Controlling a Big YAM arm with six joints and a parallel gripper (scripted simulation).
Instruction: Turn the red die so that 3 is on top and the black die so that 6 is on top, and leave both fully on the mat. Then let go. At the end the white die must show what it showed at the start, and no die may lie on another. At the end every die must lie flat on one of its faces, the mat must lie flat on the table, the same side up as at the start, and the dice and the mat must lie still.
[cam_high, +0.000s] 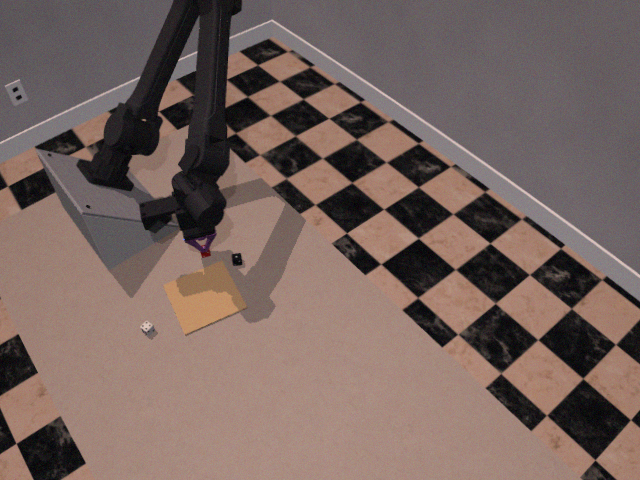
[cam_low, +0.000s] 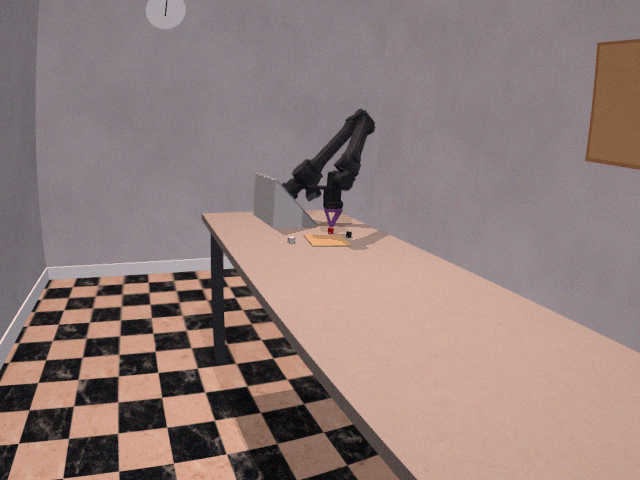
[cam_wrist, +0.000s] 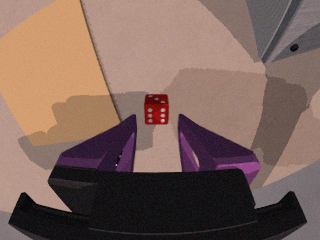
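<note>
The red die (cam_high: 205, 254) (cam_low: 330, 230) (cam_wrist: 156, 109) rests on the table by the mat's edge, on the base side. In the wrist view its broad face, apparently the top, shows six pips; three shows on the side toward the base. My gripper (cam_high: 205, 250) (cam_low: 331, 226) (cam_wrist: 157, 121) is partly open and empty, pointing down over the red die, with a gap on each side in the wrist view. The black die (cam_high: 236, 259) (cam_low: 348, 234) lies on the table beside the mat; its number is too small to tell. The orange mat (cam_high: 206, 312) (cam_low: 323, 241) (cam_wrist: 42, 60) lies flat.
The white die (cam_high: 147, 327) (cam_low: 291, 239) is on the table (cam_high: 330, 392) (cam_low: 413, 335), off the mat on the side opposite the black die. The grey wedge-shaped base (cam_high: 116, 235) (cam_low: 281, 209) (cam_wrist: 280, 35) stands behind the red die.
</note>
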